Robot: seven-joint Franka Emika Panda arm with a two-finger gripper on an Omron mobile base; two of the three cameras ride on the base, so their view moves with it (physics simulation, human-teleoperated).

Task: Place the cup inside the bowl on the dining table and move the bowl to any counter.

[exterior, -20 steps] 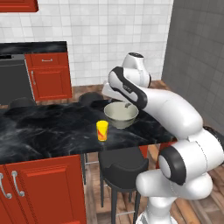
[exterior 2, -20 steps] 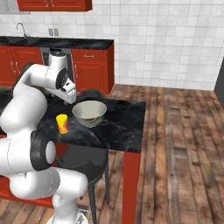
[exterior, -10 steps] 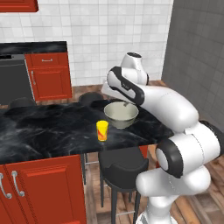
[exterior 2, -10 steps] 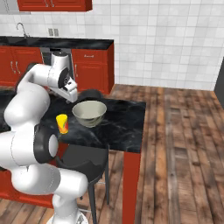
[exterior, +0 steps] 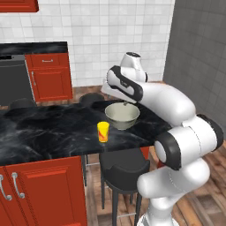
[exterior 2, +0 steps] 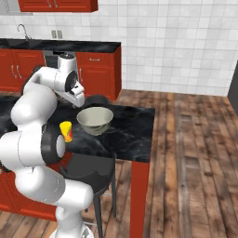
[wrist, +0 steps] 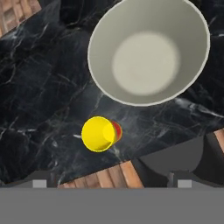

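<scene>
The arm (exterior: 176, 114) is made of smooth, glossy white rounded segments, joined by dark, nearly black bands. The hand end seems a flat white block, though it is small here.

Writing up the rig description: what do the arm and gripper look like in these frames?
The arm is glossy white, built of rounded tubular links with black bands at the joints. The hand is a white block. The gripper has two small dark finger tips with paler grey pads, seen from the hand view. No cables are visible.
</scene>
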